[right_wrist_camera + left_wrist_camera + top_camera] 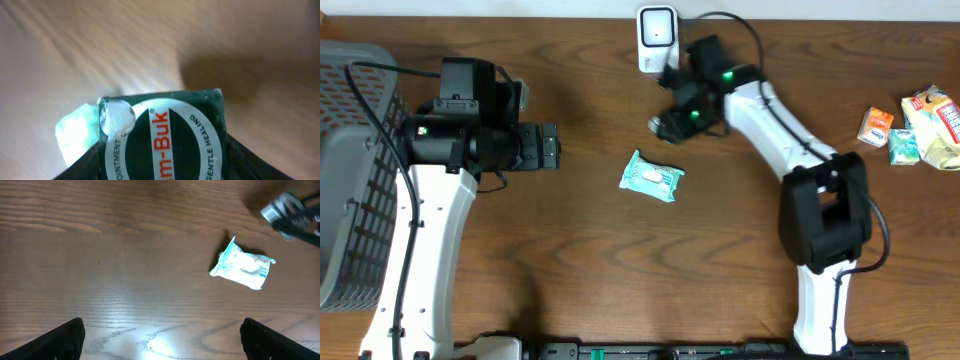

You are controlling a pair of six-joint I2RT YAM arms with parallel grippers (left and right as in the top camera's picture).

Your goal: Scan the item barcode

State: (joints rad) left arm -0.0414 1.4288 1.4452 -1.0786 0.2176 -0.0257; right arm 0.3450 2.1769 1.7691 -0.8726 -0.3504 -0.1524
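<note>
We have the right gripper [666, 124] just in front of the scanner [657, 38], its jaws partly closed on the green ointment box [162, 135]. The fingers grip it at its lower end, and its round printed label faces the wrist camera. The left gripper [549, 147] hangs well to the left of the scanner, jaws spread fully wide and holding nothing. A wipes packet [651, 176] lies on the table farther out from the scanner than the box.

We see no barcode on any visible face, so we cannot tell which side carries it. Presenting the wrong face to the scanner would give no read. We judge that the low hold leaves much of the box unsupported, so turning it could make it slip or tilt. The wrist is also close enough to the scanner to knock it
</note>
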